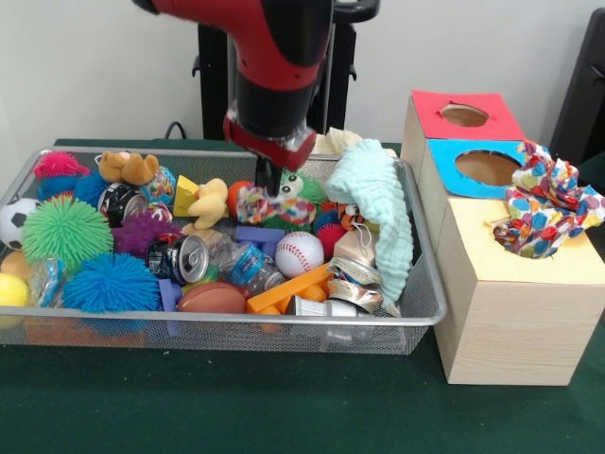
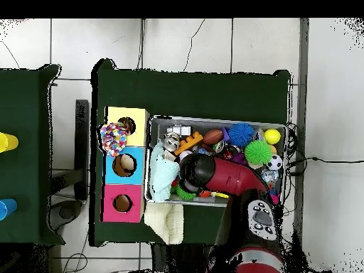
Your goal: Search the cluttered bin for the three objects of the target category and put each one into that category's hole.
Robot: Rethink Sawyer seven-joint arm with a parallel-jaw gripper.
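The silver wire-mesh bin (image 1: 203, 333) is full of toys; it also shows in the overhead view (image 2: 213, 119). My gripper (image 1: 272, 189) hangs in the bin's middle, right at the top of a multicoloured braided rope toy (image 1: 284, 210) held in its closed fingers. In the overhead view the red arm (image 2: 213, 173) hides the gripper and the rope toy. A confetti-patterned cloth (image 1: 546, 203) sits bunched in and over the hole of the yellow-topped box (image 1: 529, 270), also seen from overhead (image 2: 113, 138). A third such textile thing I cannot pick out.
Red-topped (image 1: 444, 126) and blue-topped (image 1: 449, 156) boxes stand behind the yellow one. A mint-green waffle cloth (image 1: 378, 203) drapes over the bin's right end; a cream cloth (image 1: 336, 142) lies behind. Baseball (image 1: 299, 253), football (image 1: 213, 298), cans (image 1: 181, 257), spiky balls (image 1: 66, 232) crowd the bin.
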